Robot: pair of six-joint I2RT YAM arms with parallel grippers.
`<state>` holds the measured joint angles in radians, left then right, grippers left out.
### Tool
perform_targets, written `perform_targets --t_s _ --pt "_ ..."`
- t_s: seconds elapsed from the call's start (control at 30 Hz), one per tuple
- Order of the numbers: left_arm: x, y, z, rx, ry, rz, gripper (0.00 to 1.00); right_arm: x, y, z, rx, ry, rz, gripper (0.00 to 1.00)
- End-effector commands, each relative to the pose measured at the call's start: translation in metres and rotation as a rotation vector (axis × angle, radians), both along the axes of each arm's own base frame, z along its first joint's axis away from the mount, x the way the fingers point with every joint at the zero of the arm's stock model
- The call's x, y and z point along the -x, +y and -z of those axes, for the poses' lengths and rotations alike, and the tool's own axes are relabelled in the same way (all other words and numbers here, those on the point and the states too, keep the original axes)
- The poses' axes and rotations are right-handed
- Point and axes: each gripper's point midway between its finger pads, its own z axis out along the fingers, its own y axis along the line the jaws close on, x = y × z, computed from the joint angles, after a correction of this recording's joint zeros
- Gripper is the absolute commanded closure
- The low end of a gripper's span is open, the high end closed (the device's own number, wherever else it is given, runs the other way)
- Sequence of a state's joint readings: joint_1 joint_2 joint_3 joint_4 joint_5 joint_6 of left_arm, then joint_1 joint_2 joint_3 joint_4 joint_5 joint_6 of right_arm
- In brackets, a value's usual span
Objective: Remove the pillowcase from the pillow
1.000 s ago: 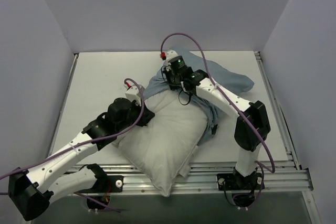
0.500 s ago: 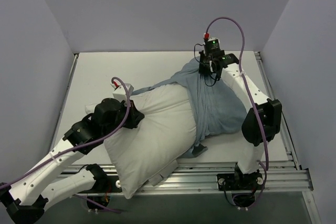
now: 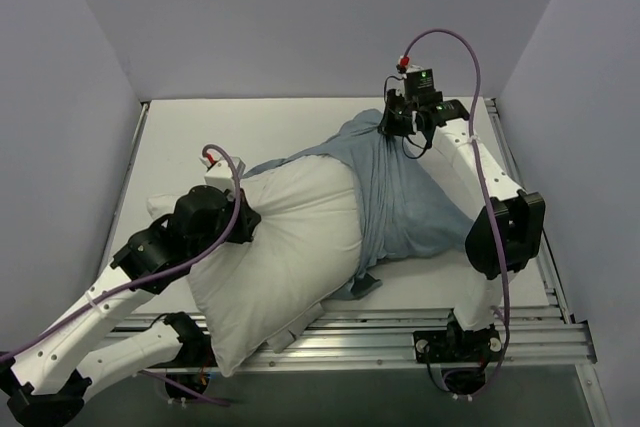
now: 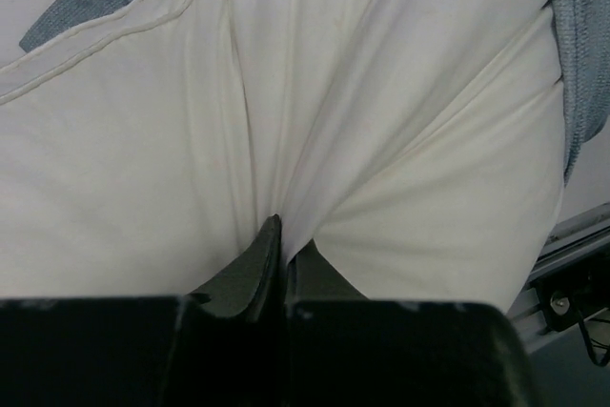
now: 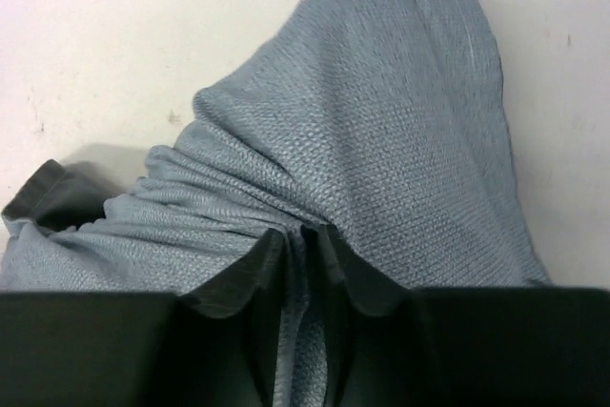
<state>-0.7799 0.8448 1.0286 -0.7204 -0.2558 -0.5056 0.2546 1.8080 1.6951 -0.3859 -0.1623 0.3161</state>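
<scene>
**Fingers point(image 4: 255, 269) clamped on pillow point(image 3: 290, 237) and pillowcase point(image 3: 400, 197)**

A white fold is pinched by the left gripper point(image 4: 284, 235), bunched blue cloth by the right gripper point(image 5: 303, 235). Only the pillow's far-right end is covered by the pillowcase.

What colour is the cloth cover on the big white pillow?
Light denim-blue, a woven fabric pillowcase; the right wrist view shows it best.

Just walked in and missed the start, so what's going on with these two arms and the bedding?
The job is getting a pillowcase off a white pillow. The left gripper is shut on a fold of the pillow, holding it at the near left. The right gripper is shut on bunched pillowcase fabric at the far right. Most of the pillow is bare; only its right end is covered.
</scene>
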Motion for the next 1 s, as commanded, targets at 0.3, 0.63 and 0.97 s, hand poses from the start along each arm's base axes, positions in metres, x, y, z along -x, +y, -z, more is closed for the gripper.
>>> perform_targets --t_s 0.3,0.63,0.97 --pt "-0.126 0.008 -0.012 -0.018 -0.11 -0.346 0.98 0.069 0.039 -0.099 -0.14 -0.404 -0.102 0.37" --pt "-0.128 -0.019 -0.053 0.022 -0.288 -0.166 0.14 0.152 0.077 -0.01 -0.189 -0.296 -0.167 0.36" --pt "-0.02 -0.063 -0.015 -0.255 -0.446 0.203 0.04 0.12 0.108 0.003 -0.213 -0.287 -0.172 0.36"
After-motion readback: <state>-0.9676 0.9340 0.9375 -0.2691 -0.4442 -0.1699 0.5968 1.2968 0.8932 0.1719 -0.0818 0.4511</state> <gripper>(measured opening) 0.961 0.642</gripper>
